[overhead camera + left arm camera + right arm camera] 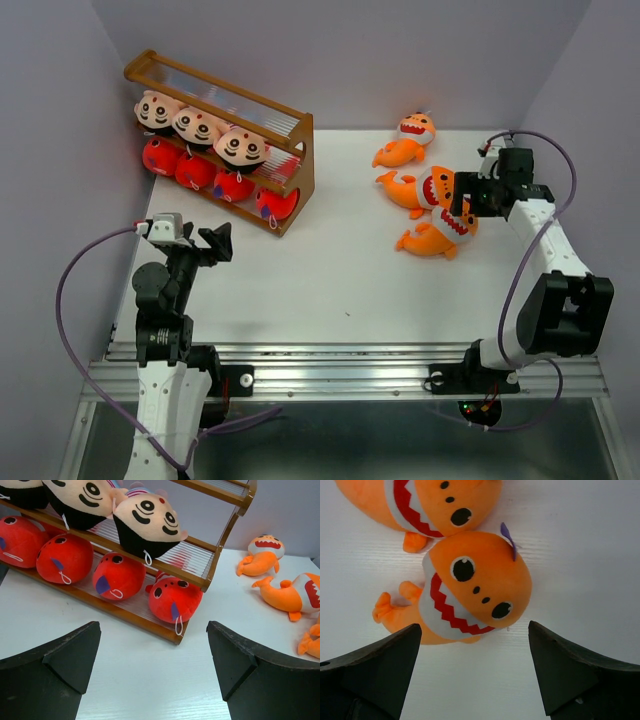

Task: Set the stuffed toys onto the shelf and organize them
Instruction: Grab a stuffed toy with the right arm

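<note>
White bench [330, 290]: smooth, matte, flat. It carries every item below.

Shelf [305, 160]: brown wood with solid side panels and three tiers floored with thin pale rods. It stands at the far left of the bench. The top tier holds no toy; the two lower tiers are filled.

My left gripper [153, 625]: jaws spread wide with nothing between them, hanging near the left bench edge and facing the shelf front.

My right gripper [472, 627]: jaws wide, poised over the nearest orange shark [475, 580], one finger to each side of its head. No contact that I can see.

Boy dolls [198, 125], three: black hair and pale round faces, side by side on the middle tier.

Red sharks [235, 186], four: round plush, in a row on the bottom tier.

Orange sharks [408, 190], three: loose on the right of the bench, well apart from the shelf, the farthest shark [412, 130] near the back. Short-pile plush with a bulbous head, a white mouth band with red zigzag teeth, stubby fins and a tapering tail.

Handling, as I judge it: light and soft, squashing under pressure, with nothing to break. The fabric should grip well. The best hold is across the plump head or body; the thin tail or fins would let it dangle.

Purple tag [507, 535]: small, on the nearest shark's head.
</note>
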Available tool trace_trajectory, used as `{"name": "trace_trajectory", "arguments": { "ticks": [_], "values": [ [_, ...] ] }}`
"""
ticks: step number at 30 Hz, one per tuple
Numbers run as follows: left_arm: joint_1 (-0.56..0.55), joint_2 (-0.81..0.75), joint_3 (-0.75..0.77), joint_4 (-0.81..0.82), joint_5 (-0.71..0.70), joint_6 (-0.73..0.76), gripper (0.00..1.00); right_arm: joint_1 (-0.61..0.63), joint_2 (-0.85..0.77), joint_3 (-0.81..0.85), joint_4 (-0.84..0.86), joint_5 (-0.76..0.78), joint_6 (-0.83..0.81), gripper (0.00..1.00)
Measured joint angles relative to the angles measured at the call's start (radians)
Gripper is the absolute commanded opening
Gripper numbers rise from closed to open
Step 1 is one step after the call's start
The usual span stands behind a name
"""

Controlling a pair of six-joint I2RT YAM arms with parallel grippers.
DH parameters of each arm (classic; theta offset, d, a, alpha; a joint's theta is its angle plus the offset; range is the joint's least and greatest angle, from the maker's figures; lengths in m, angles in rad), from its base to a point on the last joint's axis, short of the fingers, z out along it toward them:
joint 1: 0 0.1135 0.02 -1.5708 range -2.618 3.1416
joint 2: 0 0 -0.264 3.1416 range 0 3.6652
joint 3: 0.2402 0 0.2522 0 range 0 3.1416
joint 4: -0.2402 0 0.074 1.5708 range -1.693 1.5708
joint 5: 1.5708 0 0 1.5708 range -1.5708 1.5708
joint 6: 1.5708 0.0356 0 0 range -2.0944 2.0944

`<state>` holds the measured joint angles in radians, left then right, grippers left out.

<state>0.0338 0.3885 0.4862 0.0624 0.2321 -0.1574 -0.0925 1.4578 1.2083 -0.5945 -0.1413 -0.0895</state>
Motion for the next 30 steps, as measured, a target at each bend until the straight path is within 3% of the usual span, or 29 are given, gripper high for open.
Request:
{"name": "trace_trajectory", "arguments": {
  "ticks": [7, 20, 24, 27, 28, 30],
  "values": [
    [-0.001, -0.011, -0.002, 0.001, 0.004, 0.0, 0.99, -0.116, 0.002, -0.047, 0.001, -0.141, 0.177, 0.86],
    [-0.002, 0.002, -0.002, 0.001, 0.012, 0.0, 0.99, -0.114, 0.07, -0.25, 0.06, -0.365, 0.472, 0.88],
    [-0.002, 0.016, -0.002, 0.0, 0.02, 0.0, 0.99, -0.114, 0.18, -0.229, 0.11, -0.357, 0.509, 0.79],
    [-0.002, 0.017, -0.002, 0.001, 0.023, 0.001, 0.99, -0.114, 0.235, -0.222, 0.147, -0.35, 0.531, 0.63],
    [-0.002, 0.017, -0.002, 0.001, 0.023, 0.002, 0.99, -0.114, 0.243, -0.222, 0.161, -0.346, 0.539, 0.51],
    [-0.002, 0.017, -0.002, 0.0, 0.024, 0.003, 0.99, -0.111, 0.243, -0.222, 0.18, -0.336, 0.543, 0.37]
  ]
}}
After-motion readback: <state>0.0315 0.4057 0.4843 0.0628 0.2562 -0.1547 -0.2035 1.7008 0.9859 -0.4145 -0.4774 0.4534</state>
